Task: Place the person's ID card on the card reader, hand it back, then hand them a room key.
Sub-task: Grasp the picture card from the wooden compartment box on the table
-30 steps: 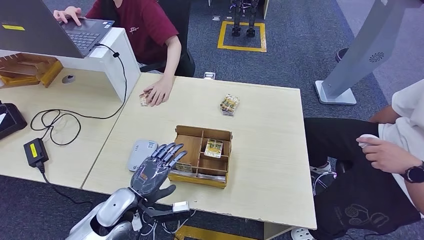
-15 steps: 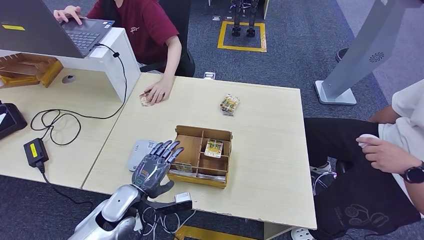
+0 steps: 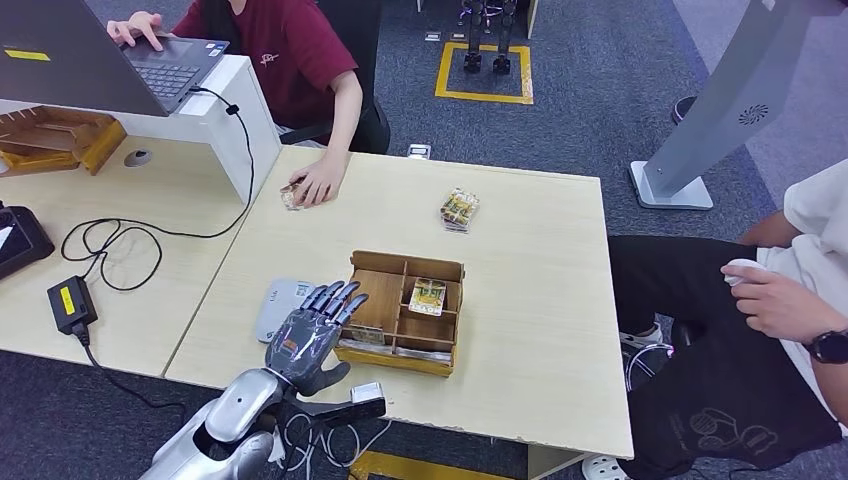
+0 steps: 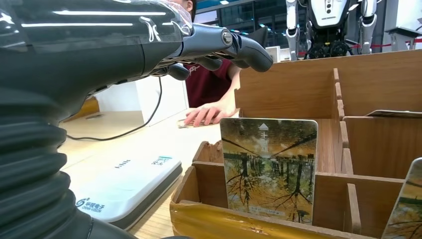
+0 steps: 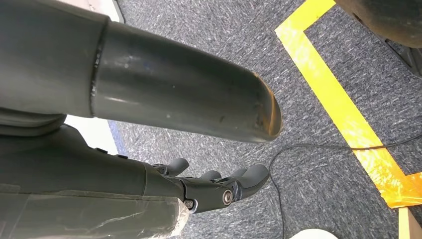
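While nothing is held, the left hand [image 3: 312, 337] is poised with fingers spread between the card reader [image 3: 277, 306] and the wooden box [image 3: 405, 310] of room keys [image 3: 428, 296]. The ID card [image 3: 292, 196] is kept under a person's hand [image 3: 318, 182] across the table. No step is judged complete. The right hand [image 5: 219, 186], hanging loosely apart, is empty.

Head view overlooks the table [image 3: 520, 300]; left wrist view shares its wooden organizer [image 3: 405, 312].
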